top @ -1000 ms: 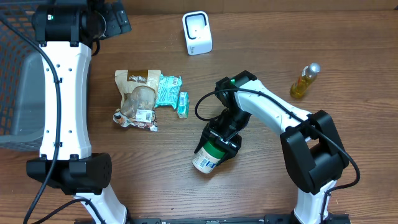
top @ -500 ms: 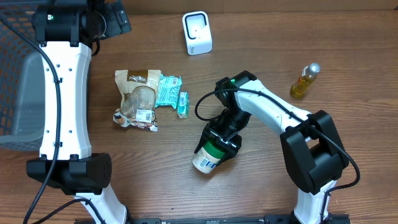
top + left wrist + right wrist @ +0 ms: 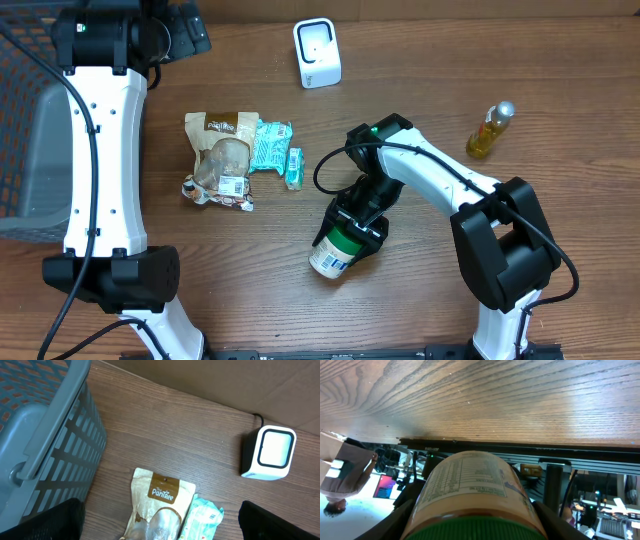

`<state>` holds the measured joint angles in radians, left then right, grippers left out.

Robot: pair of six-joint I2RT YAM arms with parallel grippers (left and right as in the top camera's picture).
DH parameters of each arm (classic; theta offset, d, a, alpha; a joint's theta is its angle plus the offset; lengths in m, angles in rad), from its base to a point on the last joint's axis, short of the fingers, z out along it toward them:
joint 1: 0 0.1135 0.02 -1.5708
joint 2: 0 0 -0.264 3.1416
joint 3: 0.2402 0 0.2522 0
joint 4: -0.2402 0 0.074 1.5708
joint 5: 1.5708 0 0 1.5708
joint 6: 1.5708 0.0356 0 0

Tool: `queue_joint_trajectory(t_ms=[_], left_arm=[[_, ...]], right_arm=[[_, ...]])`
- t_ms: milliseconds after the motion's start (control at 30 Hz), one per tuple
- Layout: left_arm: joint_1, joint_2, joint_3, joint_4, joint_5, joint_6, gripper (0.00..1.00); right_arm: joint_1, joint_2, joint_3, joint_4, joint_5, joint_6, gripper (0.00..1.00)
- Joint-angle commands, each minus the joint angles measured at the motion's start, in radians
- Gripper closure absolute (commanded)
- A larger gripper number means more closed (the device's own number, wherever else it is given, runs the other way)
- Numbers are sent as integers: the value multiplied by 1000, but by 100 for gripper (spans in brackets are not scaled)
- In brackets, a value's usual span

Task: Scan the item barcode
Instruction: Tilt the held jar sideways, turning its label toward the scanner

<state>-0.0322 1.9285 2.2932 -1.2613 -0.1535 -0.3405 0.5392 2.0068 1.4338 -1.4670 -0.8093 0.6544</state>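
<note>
gripping the green-lidded jar (image 3: 333,252) about its body with the right gripper (image 3: 352,228), jaws roughly half closed on it, lid end tucked between the fingers. lay tilted near the front edge of the table (image 3: 560,60); could not tell whether resting on the wood or raised just off it. judged early in the task: grasp made, label not yet shown to the scanner (image 3: 317,53), standing well apart at the far edge. left to do, by that reading: lift, carry across, turn the barcode toward the scanner's window. made out a printed panel on the jar's side in the right wrist view, no barcode as such. found open wood between jar and scanner, snack bag (image 3: 222,160) and teal pack (image 3: 270,148) just left of that path, oil bottle (image 3: 490,130) well off to the right. hung the left gripper (image 3: 165,520) spread wide and empty, up by the basket (image 3: 30,150), out of the way.
</note>
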Motion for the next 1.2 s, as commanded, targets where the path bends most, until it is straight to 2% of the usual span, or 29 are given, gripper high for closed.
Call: queue_joint_trajectory(t_ms=[0, 467, 967, 1167], left_arm=[[-1, -6, 19, 1, -3, -3, 1], [-1, -6, 19, 1, -3, -4, 1], [-1, -6, 19, 1, -3, -4, 1], [-1, -6, 19, 1, -3, -4, 0]], right_arm=[[7, 2, -2, -5, 14, 4, 59], [7, 2, -2, 29, 37, 4, 58], [7, 2, -2, 188, 269, 4, 59], [7, 2, -2, 246, 297, 4, 59]])
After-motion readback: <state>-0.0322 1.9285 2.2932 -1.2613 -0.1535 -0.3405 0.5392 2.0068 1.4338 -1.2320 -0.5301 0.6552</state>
